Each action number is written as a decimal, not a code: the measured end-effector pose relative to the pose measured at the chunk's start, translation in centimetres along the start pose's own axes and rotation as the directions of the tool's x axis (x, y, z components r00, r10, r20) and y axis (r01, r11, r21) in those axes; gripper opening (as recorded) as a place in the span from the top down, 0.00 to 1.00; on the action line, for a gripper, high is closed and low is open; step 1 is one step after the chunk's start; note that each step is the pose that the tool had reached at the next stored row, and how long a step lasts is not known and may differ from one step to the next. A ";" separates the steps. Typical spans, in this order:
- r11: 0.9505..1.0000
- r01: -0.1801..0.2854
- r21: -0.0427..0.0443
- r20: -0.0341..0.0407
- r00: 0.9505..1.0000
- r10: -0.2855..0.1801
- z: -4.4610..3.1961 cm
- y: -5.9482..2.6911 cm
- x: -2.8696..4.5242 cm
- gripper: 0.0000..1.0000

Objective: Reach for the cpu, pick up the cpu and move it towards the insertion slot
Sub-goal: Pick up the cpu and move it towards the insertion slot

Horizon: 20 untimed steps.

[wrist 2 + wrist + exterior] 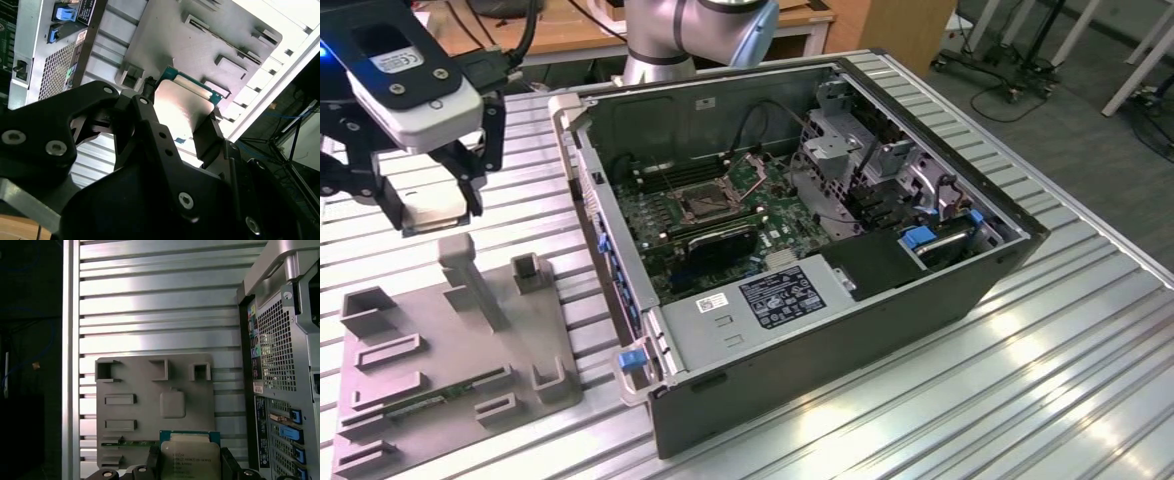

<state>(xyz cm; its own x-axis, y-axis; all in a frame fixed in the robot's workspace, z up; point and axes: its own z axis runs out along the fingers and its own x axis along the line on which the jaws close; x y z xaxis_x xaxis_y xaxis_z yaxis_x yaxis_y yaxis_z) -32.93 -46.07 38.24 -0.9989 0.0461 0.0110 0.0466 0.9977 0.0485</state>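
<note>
I have the jaws clamped on the cpu (190, 461), hanging over the grey fixture plate (454, 350) on the ribbed metal worktop (987, 400). The insertion slot (700, 204) lies well apart, inside the open computer case (854, 330). A wooden desk (587, 30) and grey floor (1067, 110) lie beyond.

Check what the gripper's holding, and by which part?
The cpu. The gripper clamps it by two opposite edges, holding it in the air above the grey tray.
</note>
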 end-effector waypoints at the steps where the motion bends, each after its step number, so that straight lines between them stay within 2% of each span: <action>1: 1.000 0.000 0.000 0.000 1.000 0.000 0.00 0.00 -0.11 0.45; 20: 1.000 0.000 0.000 0.000 1.000 0.000 -0.01 0.06 -1.37 0.45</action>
<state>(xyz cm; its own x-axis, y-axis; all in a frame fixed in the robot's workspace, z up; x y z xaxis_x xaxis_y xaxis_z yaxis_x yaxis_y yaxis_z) -31.56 -46.07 38.24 -0.9989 0.0460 0.0110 0.0465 0.9977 0.0485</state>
